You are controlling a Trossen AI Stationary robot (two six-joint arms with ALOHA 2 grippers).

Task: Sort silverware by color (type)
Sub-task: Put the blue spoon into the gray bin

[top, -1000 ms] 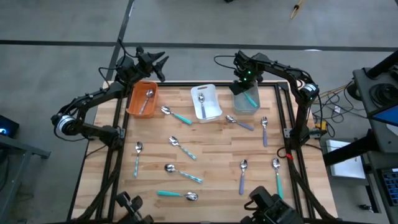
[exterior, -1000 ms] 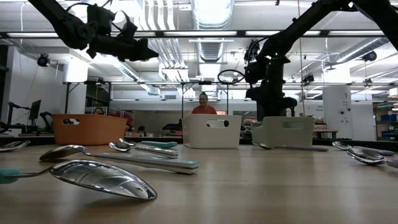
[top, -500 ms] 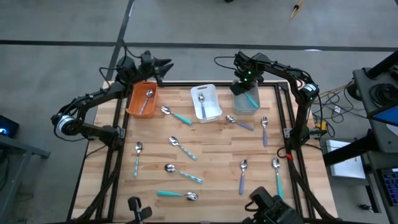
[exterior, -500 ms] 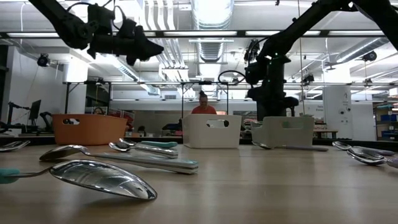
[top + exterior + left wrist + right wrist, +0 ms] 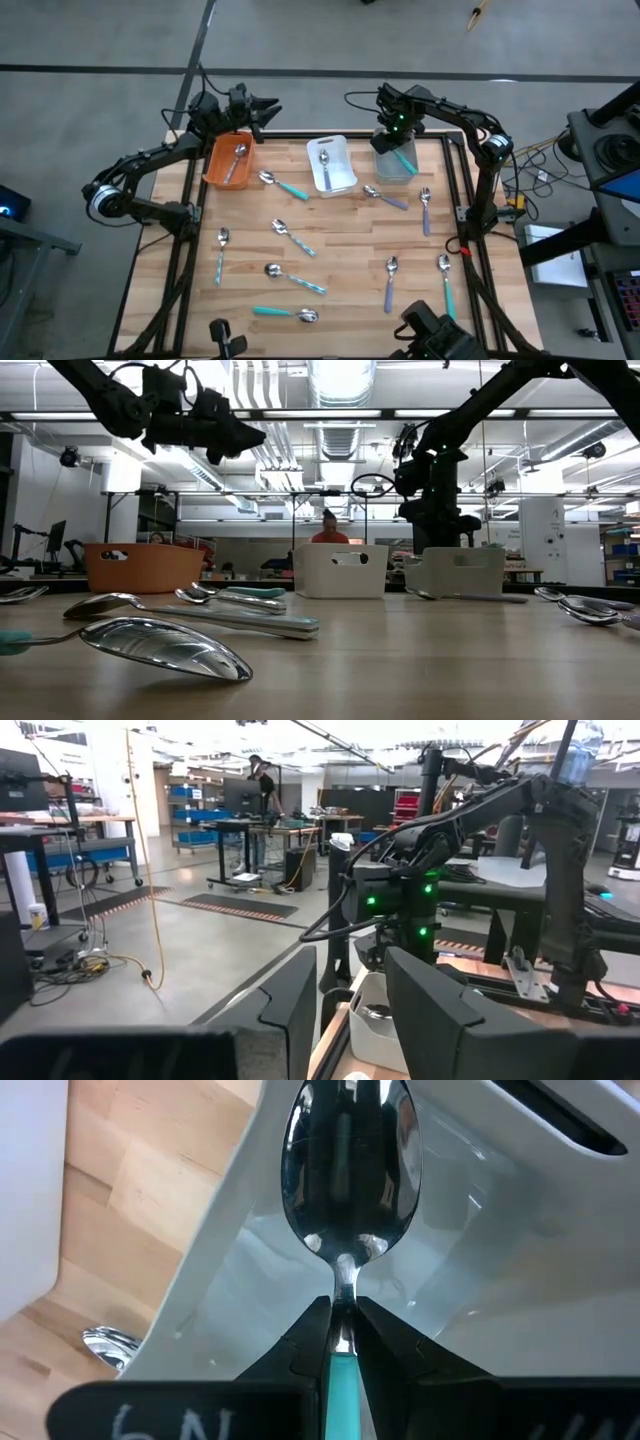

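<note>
My right gripper [image 5: 393, 136] hangs over the grey bin [image 5: 384, 172] at the table's far right, shut on a teal-handled spoon [image 5: 347, 1155]. The spoon's shiny bowl points toward the bin's far side. A teal handle [image 5: 404, 159] shows in the bin in the high view. My left gripper [image 5: 266, 108] is open and empty, in the air just beyond the far edge of the orange bin [image 5: 214, 166], its fingers level and pointing toward the table's right. More spoons and forks lie flat on the table. My right gripper pinches the spoon between its two fingers [image 5: 305, 1342] at the thin metal neck [image 5: 343, 1295], where the teal handle begins. The fingers point down and stand across the spoon. The spoon is held roughly level over the grey bin.
The orange bin holds a plain metal-looking spoon [image 5: 238, 156]; the white bin [image 5: 341, 181] holds a lavender-handled spoon [image 5: 324, 160]. Loose pieces lie across the table's middle and near half, such as a teal spoon [image 5: 284, 185], a lavender spoon [image 5: 386, 198] and a lavender fork [image 5: 425, 208].
My left gripper has gone a little toward the table's right edge, staying high above the far edge of the orange bin. My right gripper and its spoon have kept still.
</note>
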